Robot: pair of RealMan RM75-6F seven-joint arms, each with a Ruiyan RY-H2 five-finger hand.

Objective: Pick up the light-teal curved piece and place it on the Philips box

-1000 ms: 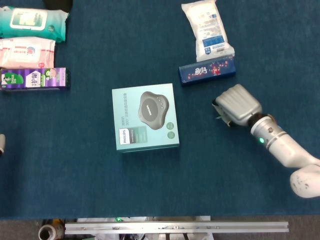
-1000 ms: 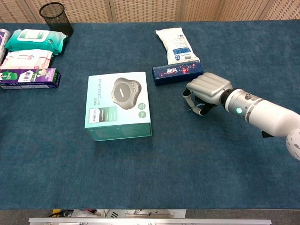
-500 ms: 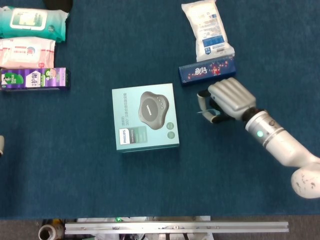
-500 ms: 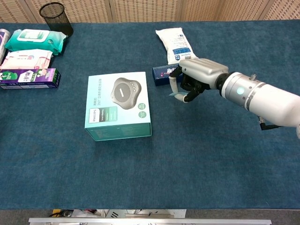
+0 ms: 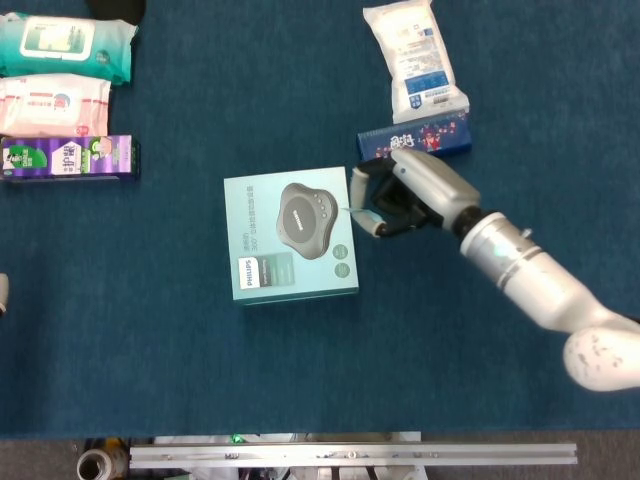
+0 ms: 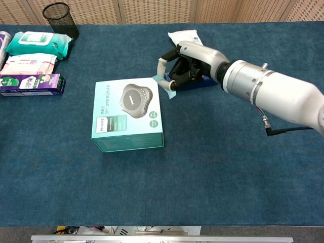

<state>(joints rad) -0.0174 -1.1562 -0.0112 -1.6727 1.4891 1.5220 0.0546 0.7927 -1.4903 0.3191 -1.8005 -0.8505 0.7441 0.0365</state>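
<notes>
One Philips box lies on the blue table, and just at its right edge the right hand holds the light-teal curved piece with fingers curled around it, above the table, beside a dark blue carton.

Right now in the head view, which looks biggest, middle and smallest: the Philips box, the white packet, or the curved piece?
1. Philips box
2. white packet
3. light-teal curved piece, held by the right hand
</notes>
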